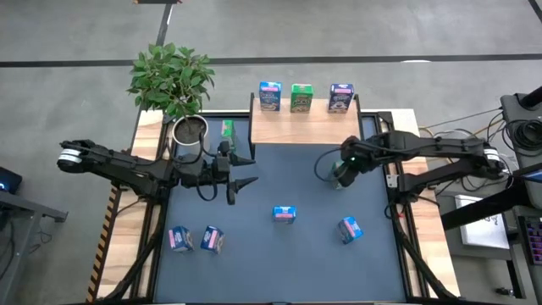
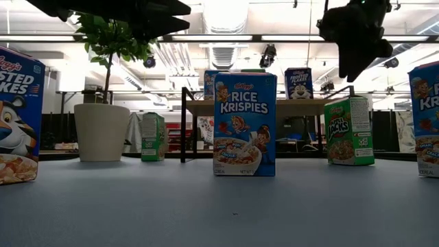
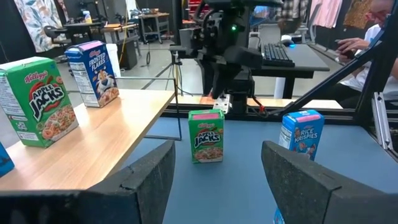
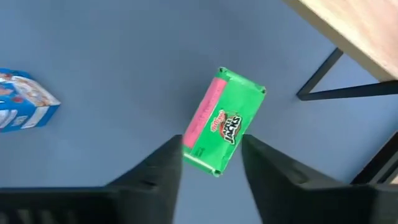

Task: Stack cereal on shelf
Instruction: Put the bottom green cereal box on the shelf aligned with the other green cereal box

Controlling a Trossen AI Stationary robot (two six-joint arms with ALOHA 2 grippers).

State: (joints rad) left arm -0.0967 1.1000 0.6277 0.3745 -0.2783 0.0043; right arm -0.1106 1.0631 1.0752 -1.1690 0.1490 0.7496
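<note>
Right claw [image 4: 210,163]: open, hovering straight above a green Apple Jacks box [image 4: 224,121] standing on the blue mat just in front of the shelf's right leg — nothing gripped.
Left claw [image 3: 214,174]: open too, waiting at the mat's far-left, beside another green box [image 1: 227,130].
Shelf [image 1: 305,125]: three boxes up already — light blue, green, dark blue — in a row along the far edge.
Loose cereal: Rice Krispies box [image 1: 284,214] mid-mat, more scattered near.
The step, I'd say: the pick — drop square over the box's broad faces, close gently, lift clear of that black leg.
</note>
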